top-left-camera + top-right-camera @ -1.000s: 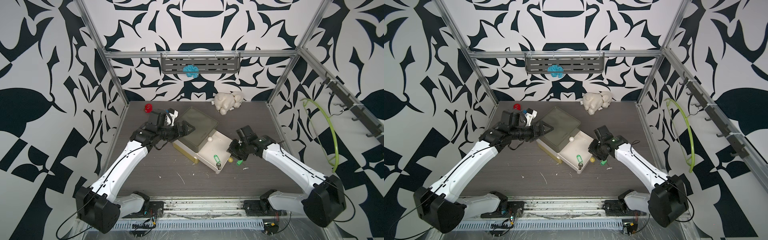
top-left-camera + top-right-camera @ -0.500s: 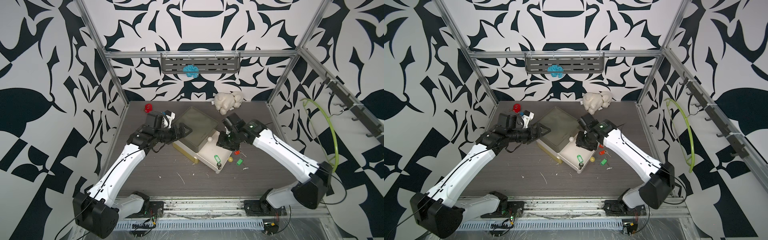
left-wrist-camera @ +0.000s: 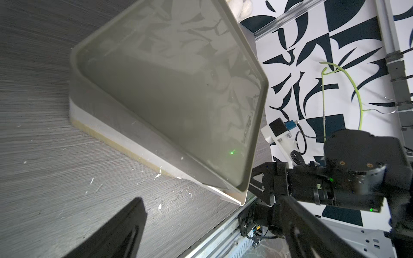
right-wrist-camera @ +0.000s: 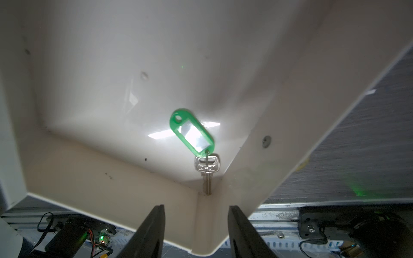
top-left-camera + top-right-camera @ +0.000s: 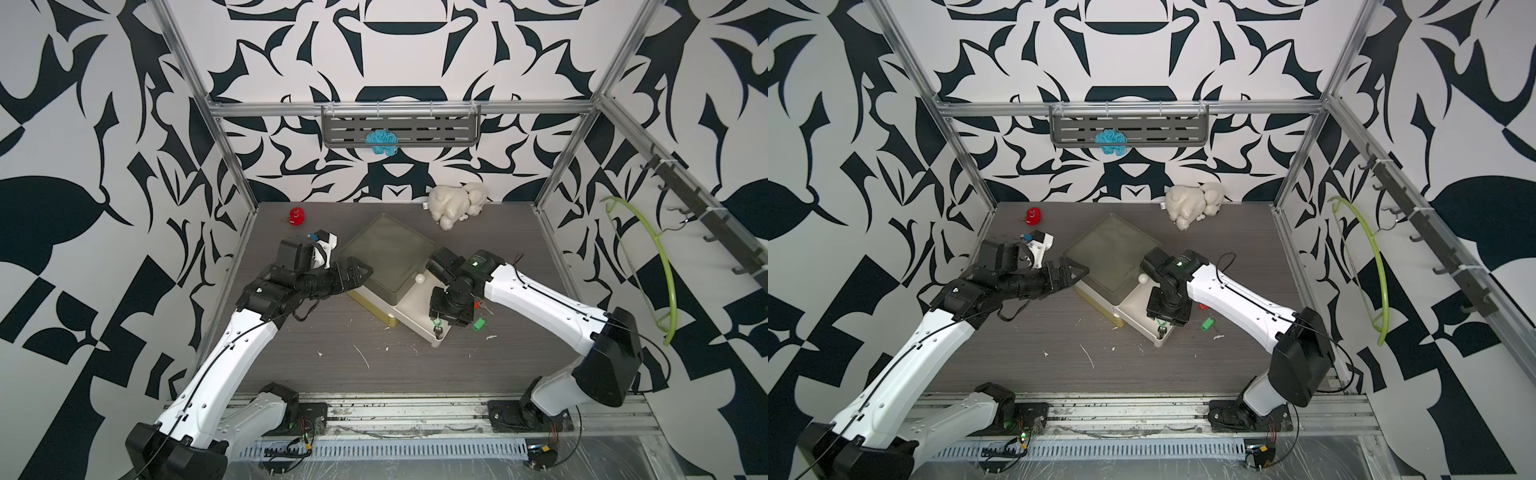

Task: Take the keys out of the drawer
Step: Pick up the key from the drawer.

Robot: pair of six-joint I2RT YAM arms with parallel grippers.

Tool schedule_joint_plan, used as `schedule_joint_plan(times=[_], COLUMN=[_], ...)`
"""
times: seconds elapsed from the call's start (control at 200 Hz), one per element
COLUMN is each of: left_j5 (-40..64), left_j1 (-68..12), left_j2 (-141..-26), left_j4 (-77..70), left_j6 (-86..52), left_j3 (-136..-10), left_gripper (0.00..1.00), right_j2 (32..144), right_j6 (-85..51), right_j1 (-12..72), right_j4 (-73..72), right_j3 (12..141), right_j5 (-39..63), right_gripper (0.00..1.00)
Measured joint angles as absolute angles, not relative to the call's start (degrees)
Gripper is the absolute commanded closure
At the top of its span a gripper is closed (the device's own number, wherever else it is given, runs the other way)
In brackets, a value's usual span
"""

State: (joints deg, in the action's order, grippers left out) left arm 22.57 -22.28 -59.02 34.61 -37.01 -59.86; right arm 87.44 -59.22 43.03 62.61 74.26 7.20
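In both top views my right tool [image 5: 439, 327] has swung back from the desk [image 5: 374, 374] to hang over the drawer [image 5: 432, 343]. I count three keys: the green key [image 5: 479, 324] and red key [image 5: 478, 304] are out on the desk, and the last key [image 5: 436, 321] is inside. Right wrist: the tool is half parted, empty, above it. Left wrist: my left tool [image 3: 209, 200] is wide, beside the cabinet [image 3: 167, 89].

The key tag [image 4: 192, 134] is green, the drawer [image 4: 111, 89] cream, the table [image 5: 374, 365] grey-grained, the walls [image 5: 83, 124] black-and-white patterned.
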Motion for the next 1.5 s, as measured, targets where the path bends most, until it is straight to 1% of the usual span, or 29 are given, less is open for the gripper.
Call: schedule_joint_plan(times=[0.17, 0.385, 0.61, 0.905, 1.05, 1.175, 1.31, 1.38, 1.46, 1.5], left_j5=[22.1, 22.1, 22.1, 22.1, 22.1, 22.1, 22.1, 22.1, 22.1, 22.1], left_j1=[-21.6, -21.5, -21.3, -21.1, -20.9, -20.8, -20.8, -20.7, -20.6, -20.6], left_j2=[-59.7, -60.7, -60.7, -60.4, -59.6, -58.9, -58.4, -58.2, -58.0, -57.9], left_j4=[35.8, 36.5, 36.8, 37.7, 38.4, 38.9, 38.9, 38.9, 38.9, 38.9], left_j6=[-36.7, -35.6, -35.0, -34.9, -34.9, -35.1, -35.4, -35.8, -36.2, -36.5], left_j3=[-59.5, -59.7, -59.8, -59.8, -59.8, -59.8, -59.8, -59.8, -59.8, -59.8], left_gripper=[0.01, 0.01, 0.01, 0.01, 0.01, 0.01, 0.01, 0.01, 0.01, 0.01], right_j2=[88.9, 92.7, 94.0, 97.3, 98.8, 100.2, 101.1, 101.3, 101.3, 101.2], right_j6=[-61.4, -62.5, -62.9, -61.6, -60.2, -58.8, -57.3, -56.6, -56.0, -55.7], right_j1=[43.2, 43.2, 43.2, 43.2, 43.2, 43.0, 42.5, 42.1, 41.9, 41.8], right_j4=[60.1, 58.8, 58.4, 59.2, 60.2, 60.3, 60.3, 60.2, 60.4, 60.5], right_j3=[72.4, 72.4, 72.4, 73.6, 75.9, 78.0, 79.5, 79.8, 80.1, 80.1], right_j5=[7.7, 7.7, 7.6, 6.5, 5.1, 3.3, 2.2, 1.9, 1.5, 1.2], right_gripper=[0.55, 0.55, 0.56, 0.63, 0.71, 0.82, 0.89, 0.97, 1.00, 1.00])
